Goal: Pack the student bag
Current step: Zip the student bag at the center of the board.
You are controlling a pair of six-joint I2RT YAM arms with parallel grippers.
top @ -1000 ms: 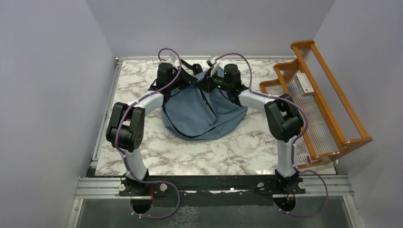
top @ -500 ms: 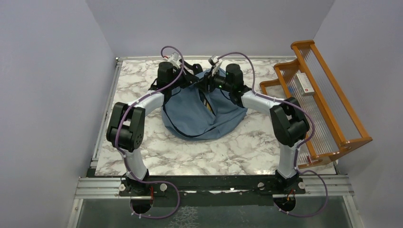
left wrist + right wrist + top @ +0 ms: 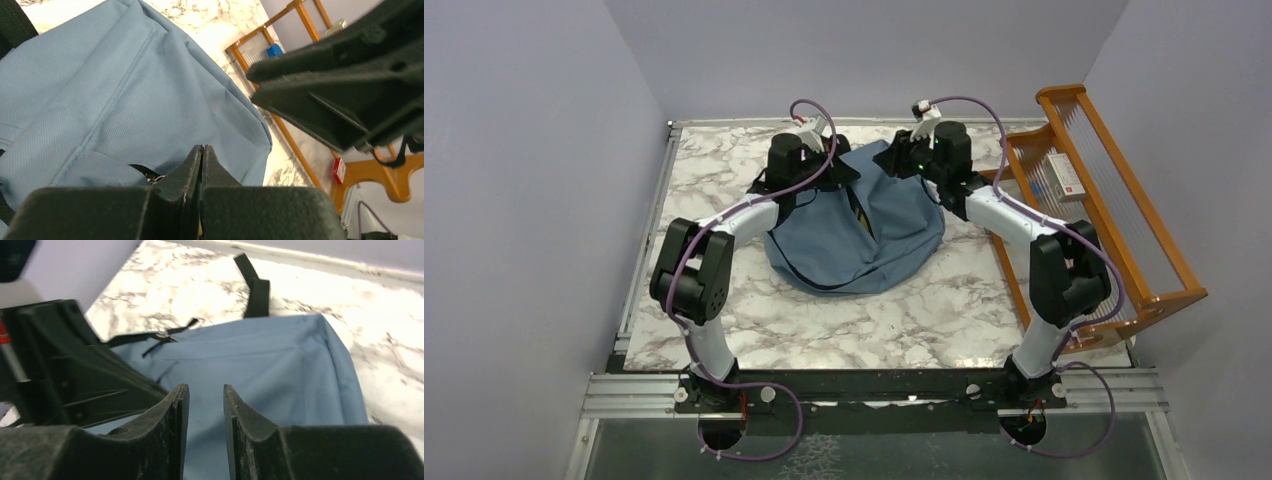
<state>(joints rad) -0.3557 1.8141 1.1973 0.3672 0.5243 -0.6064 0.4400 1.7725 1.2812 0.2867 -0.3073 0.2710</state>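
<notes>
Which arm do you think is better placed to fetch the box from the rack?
Right: the open right gripper is nearer the box on the rack; the left gripper is shut at the student bag.

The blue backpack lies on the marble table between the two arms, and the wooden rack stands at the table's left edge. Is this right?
Not quite: the wooden rack stands at the right edge of the table, not the left, as the top view shows. The blue backpack does lie on it between the two arms.
</notes>
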